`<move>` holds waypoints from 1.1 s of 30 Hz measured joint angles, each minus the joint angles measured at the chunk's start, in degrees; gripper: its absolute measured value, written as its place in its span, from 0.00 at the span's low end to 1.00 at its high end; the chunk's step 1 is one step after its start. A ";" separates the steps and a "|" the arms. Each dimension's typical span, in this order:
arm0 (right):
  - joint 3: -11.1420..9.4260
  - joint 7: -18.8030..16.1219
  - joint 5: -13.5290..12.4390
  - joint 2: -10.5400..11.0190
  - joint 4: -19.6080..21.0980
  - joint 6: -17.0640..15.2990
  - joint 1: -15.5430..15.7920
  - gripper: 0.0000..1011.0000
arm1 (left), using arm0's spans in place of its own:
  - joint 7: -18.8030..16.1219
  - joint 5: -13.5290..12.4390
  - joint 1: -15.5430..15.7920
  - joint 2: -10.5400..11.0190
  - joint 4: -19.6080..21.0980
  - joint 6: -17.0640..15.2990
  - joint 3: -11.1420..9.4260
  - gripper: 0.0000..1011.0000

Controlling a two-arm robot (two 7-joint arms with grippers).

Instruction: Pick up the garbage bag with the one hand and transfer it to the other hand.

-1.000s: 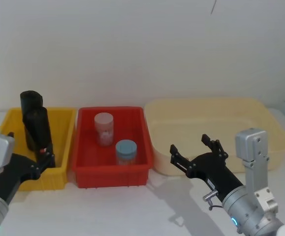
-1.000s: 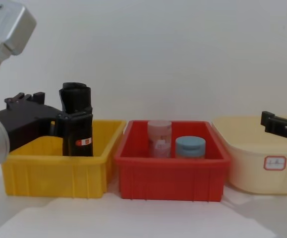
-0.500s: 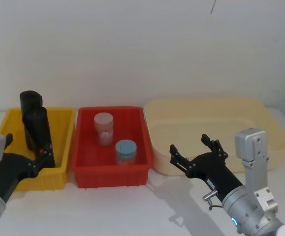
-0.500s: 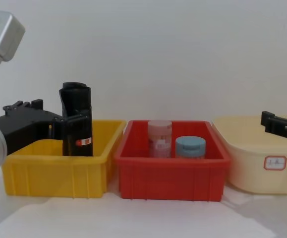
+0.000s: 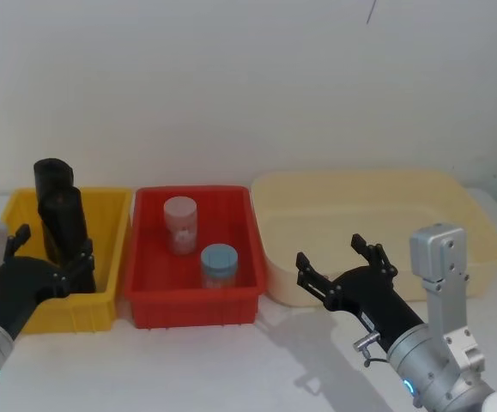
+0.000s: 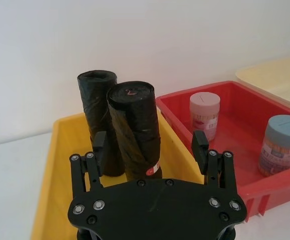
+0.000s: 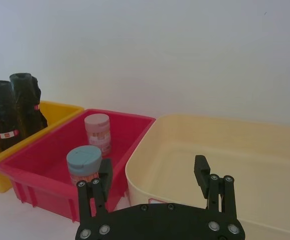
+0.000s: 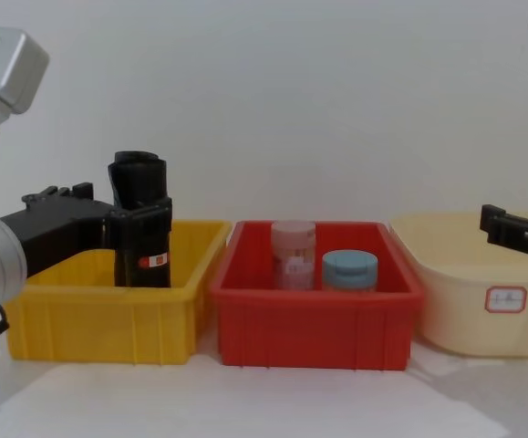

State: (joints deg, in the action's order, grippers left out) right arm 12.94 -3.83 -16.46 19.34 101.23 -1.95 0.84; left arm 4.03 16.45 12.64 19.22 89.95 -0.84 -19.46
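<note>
The garbage bag (image 6: 134, 127) is a black roll with a red-and-white label, standing upright in the yellow bin (image 5: 112, 225); it also shows in the head view (image 5: 66, 225) and the chest view (image 8: 145, 246). My left gripper (image 6: 150, 145) is open, and its fingers (image 6: 201, 146) flank the roll without clearly touching it. The left gripper (image 5: 51, 251) reaches into the bin from the front left (image 8: 108, 214). My right gripper (image 5: 334, 257) hangs open and empty in front of the cream tub (image 7: 153, 172).
A second, rougher black roll (image 6: 95, 100) stands just behind the labelled one. The red bin (image 5: 239, 296) holds a pink jar (image 5: 181, 225) and a blue-lidded jar (image 5: 220, 264). A large cream tub (image 5: 454, 215) stands on the right. White table in front.
My left gripper has moved forward into the yellow bin, so its open fingers now sit on either side of the labelled roll. The right arm has not moved.
</note>
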 joint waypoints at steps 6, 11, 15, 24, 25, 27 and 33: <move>0.00 0.00 0.00 0.00 0.00 0.00 0.00 0.99 | 1.45 0.29 1.71 -0.64 -2.75 0.50 0.12 0.99; 0.00 0.00 0.00 0.00 0.00 0.00 0.00 0.99 | 2.94 0.53 3.40 -1.22 -5.46 1.11 0.14 0.99; 0.00 0.00 0.00 0.00 0.00 0.00 0.00 0.99 | 4.02 0.66 4.66 -1.71 -7.52 1.74 0.10 0.99; 0.00 0.00 0.00 0.00 0.00 0.00 0.00 0.99 | 6.75 0.86 8.19 -3.25 -13.30 3.63 -0.27 0.99; 0.00 0.00 0.00 0.00 0.00 0.00 0.00 0.99 | 7.06 0.87 8.47 -3.37 -13.71 3.76 -0.31 0.98; 0.00 0.00 0.00 0.00 0.00 0.00 0.00 0.99 | 7.66 0.87 9.39 -3.77 -15.13 4.13 -0.44 0.95; 0.00 0.00 0.00 0.00 0.00 0.00 0.00 0.99 | 8.91 0.85 11.11 -4.54 -17.71 5.14 -0.55 0.82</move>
State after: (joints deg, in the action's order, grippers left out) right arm 12.94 -3.82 -16.46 19.33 101.23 -1.95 0.84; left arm 12.93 17.30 23.74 14.67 72.24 4.30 -20.02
